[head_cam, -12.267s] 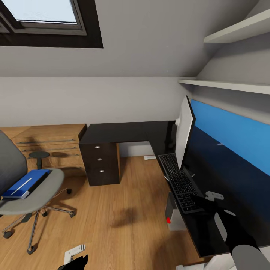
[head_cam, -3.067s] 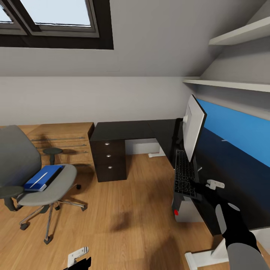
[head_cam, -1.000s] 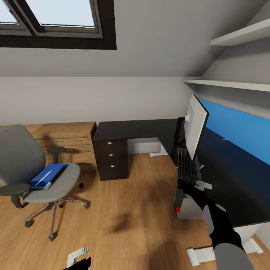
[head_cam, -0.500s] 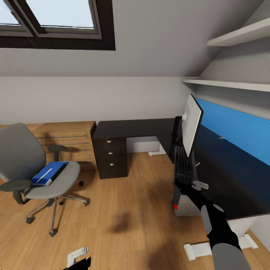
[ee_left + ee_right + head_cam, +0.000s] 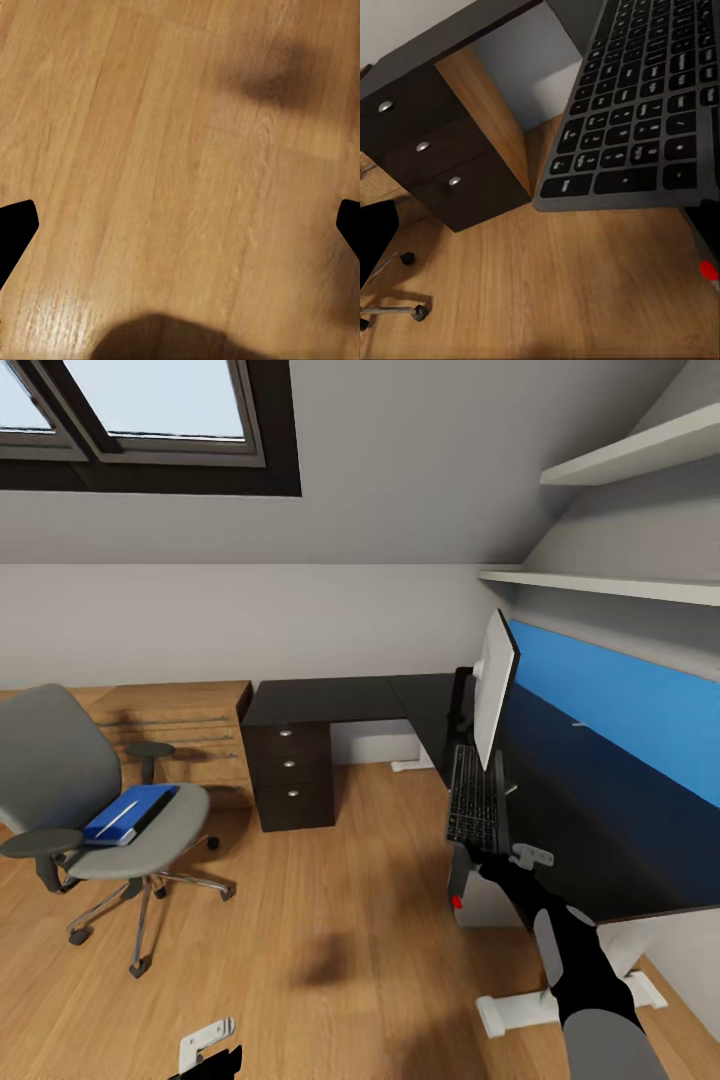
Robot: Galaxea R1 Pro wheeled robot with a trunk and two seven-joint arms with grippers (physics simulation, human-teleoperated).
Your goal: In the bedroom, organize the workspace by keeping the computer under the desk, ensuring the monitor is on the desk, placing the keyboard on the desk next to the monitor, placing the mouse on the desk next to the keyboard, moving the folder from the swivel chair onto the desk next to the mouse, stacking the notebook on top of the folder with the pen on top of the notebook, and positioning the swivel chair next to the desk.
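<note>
The black keyboard point(image 5: 472, 805) lies along the desk point(image 5: 340, 702) edge under the monitor point(image 5: 493, 695), its near end jutting past the edge. My right gripper point(image 5: 497, 860) is open at that near end. In the right wrist view the keyboard point(image 5: 637, 112) hangs over the wood floor. The grey computer point(image 5: 470, 890) with its red light stands under the desk just below. The swivel chair point(image 5: 100, 810) stands apart at the left, the blue folder point(image 5: 125, 815) on its seat with a thin white strip across it. The mouse is out of view. My left gripper point(image 5: 205, 1050) hangs open over the floor.
A black drawer unit point(image 5: 290, 775) with silver knobs stands under the desk's far wing, and a low light-wood cabinet point(image 5: 190, 725) sits beside it. White shelves point(image 5: 600, 585) and a blue wall panel point(image 5: 620, 690) run above the desk. Open floor point(image 5: 330, 920) lies between chair and desk.
The whole view has shifted as the camera moved back and turned. My right arm has kept nearly the same pose while its gripper stayed at the keyboard's near end. The chair has not moved.
</note>
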